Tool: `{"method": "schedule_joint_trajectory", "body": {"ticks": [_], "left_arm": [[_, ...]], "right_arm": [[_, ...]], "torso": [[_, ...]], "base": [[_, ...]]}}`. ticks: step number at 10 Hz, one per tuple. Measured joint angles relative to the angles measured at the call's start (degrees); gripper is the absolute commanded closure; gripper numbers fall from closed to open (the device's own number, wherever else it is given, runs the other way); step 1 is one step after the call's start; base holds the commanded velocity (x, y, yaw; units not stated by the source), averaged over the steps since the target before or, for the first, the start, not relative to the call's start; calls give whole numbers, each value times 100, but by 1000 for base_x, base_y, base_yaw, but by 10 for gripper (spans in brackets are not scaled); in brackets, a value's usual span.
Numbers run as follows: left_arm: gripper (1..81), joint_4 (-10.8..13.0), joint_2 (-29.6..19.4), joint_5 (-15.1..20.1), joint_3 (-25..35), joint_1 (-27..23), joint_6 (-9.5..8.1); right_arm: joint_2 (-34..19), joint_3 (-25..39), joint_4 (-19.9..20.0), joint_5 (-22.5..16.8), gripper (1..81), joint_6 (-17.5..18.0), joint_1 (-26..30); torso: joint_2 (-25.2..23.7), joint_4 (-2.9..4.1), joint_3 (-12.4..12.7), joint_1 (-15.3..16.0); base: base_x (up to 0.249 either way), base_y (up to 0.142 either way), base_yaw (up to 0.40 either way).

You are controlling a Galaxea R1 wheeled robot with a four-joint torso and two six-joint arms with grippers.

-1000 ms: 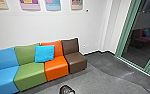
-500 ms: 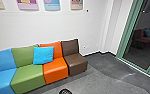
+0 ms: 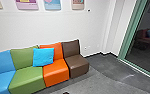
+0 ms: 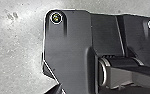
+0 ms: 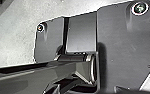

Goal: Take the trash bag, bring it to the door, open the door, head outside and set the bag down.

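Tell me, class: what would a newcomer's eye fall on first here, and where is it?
Probably the row of blue, green, orange and brown padded seats along the white wall. Next, perhaps, the bright blue square cushion leaning where the green and orange backrests meet. To the right stands dark glass in a green frame.

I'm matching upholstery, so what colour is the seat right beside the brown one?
Orange, seen best in the head view.

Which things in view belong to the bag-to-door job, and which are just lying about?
Job:
- green-framed glass, possibly the door; can't confirm

Not job:
- blue seat
- green seat
- orange seat
- brown seat
- bright blue cushion, leaning on the seats
- wall posters
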Motion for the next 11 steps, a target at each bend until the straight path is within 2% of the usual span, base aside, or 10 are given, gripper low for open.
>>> {"method": "schedule_joint_trajectory", "body": {"ticks": [1,11], "left_arm": [[10,0,0,0,0,0,0],[10,0,-2,0,0,-13,2]], "right_arm": [[0,0,-2,-1,10,0,0],[13,0,-20,-4,10,-22,16]], "torso": [[0,0,0,0],[0,0,-2,0]], "base": [[152,72,0],[137,0,0]]}}
